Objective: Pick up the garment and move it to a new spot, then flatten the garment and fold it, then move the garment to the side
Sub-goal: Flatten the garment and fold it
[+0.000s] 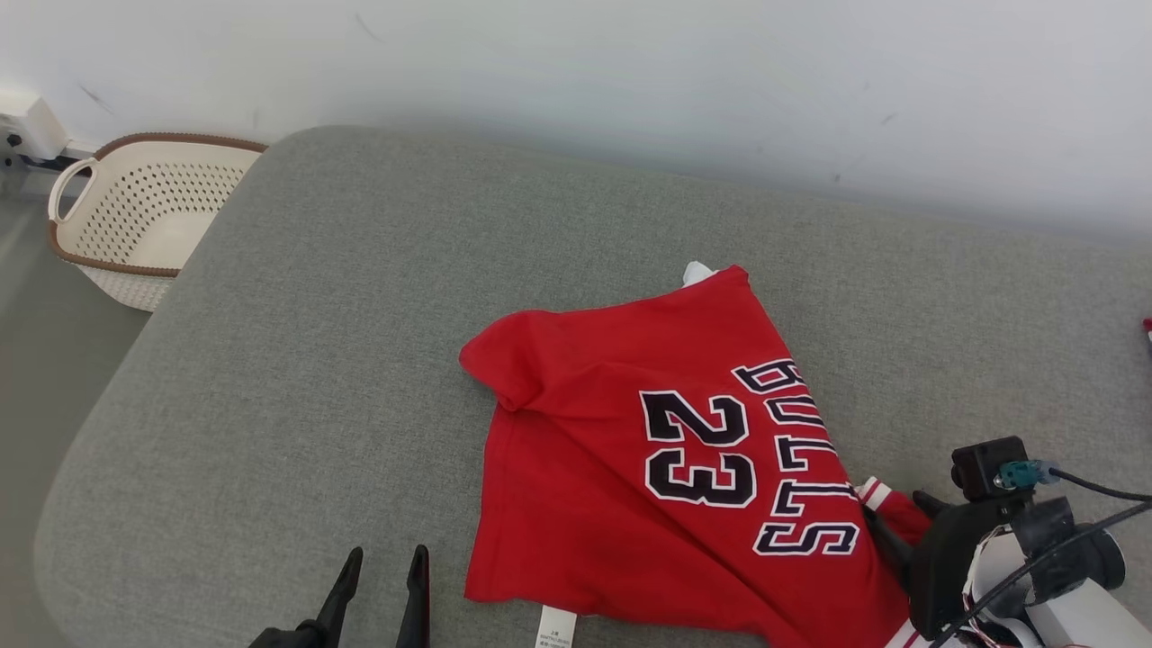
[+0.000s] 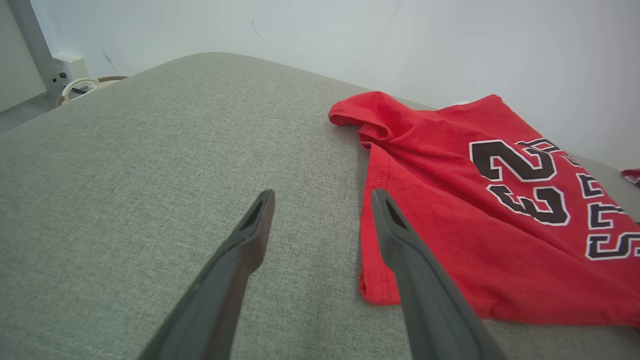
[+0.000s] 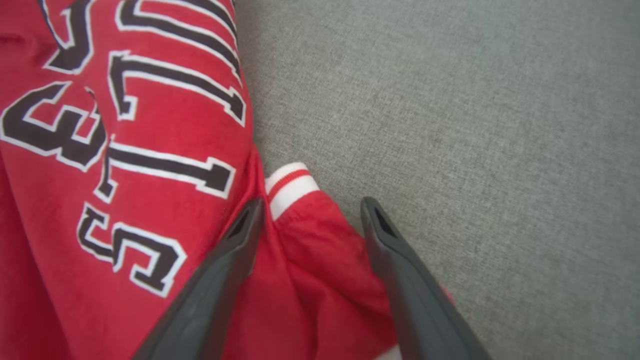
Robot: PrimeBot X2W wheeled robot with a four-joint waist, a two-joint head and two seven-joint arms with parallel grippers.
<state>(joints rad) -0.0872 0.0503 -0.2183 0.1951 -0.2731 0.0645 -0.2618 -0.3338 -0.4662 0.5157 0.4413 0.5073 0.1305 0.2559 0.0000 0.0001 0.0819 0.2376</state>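
The garment (image 1: 666, 450) is a red jersey printed with "23" and "BULLS", lying crumpled on the grey padded surface (image 1: 315, 360). My left gripper (image 1: 385, 576) is open at the near edge, just left of the jersey's hem corner. In the left wrist view the left gripper (image 2: 322, 200) hovers over bare fabric, the jersey (image 2: 475, 210) to its right. My right gripper (image 3: 311, 207) is open and low over the jersey's shoulder (image 3: 320, 235), one finger on each side of it, near the white-and-red striped trim (image 3: 292, 186). In the head view the right gripper (image 1: 904, 526) sits at the jersey's right edge.
A cream perforated basket (image 1: 144, 216) with a brown rim stands on the floor off the far left corner. A white wall runs behind the surface. A small red item (image 1: 1147, 328) peeks in at the right edge. Bare grey padding spreads left of and behind the jersey.
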